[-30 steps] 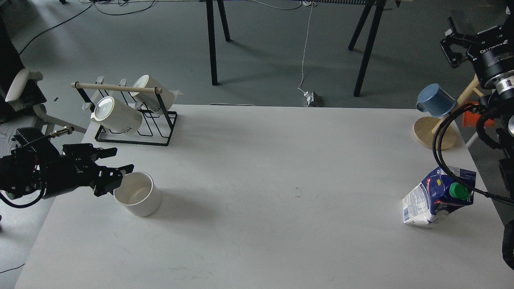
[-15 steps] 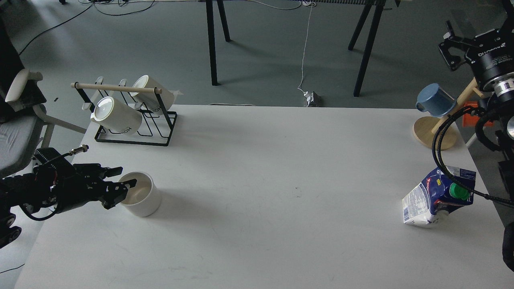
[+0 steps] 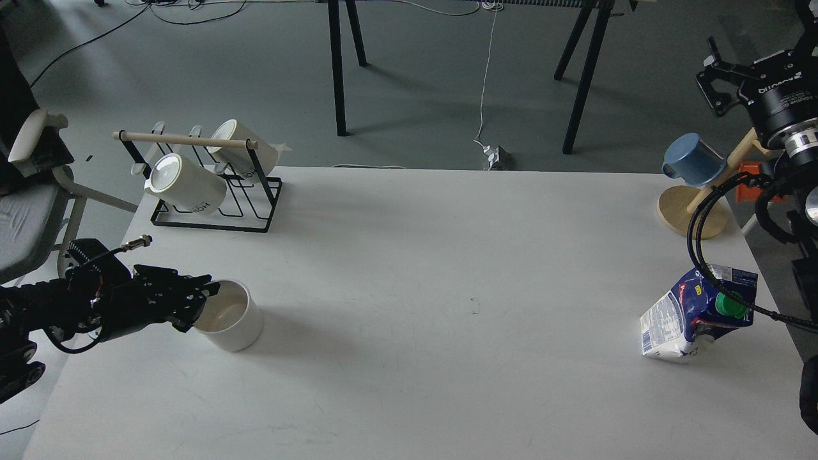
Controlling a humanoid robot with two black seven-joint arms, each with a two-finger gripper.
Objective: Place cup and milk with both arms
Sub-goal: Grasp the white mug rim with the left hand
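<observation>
Two task items are on the white desk point(image 3: 409, 287): a cup point(image 3: 231, 316) and a milk carton point(image 3: 698, 313). The cup is a plain white cylinder with a smooth, glossy finish, open at the top, with no handle visible. It stands at the left end of the desk, in front of the black wire rack point(image 3: 211, 191), and appears slightly tilted. The left pincer point(image 3: 198, 300) is at the cup's left rim, with one finger over the opening and one at the outer wall; the fingers look closed on the rim, clamping it.

The milk carton is far to the right of the cup, near the desk's right edge. It is a gable-type paper pack, white and dark blue with printed panels and a green round screw cap point(image 3: 728, 304) near its top. It stands upright and its body looks dented. A black cable point(image 3: 696, 236) from the right arm loops in front of it.

The right pincer point(image 3: 719, 83) is raised well above and behind the carton, off the desk's far right corner. It is dark and seen at an angle; its fingers are wide apart.

Behind the cup, the wire rack carries two white mugs point(image 3: 185, 182) lying on their sides under a pale wooden rod point(image 3: 185, 139). Behind the carton, a blue mug point(image 3: 693, 160) hangs on a wooden stand with a round base point(image 3: 677, 214).
</observation>
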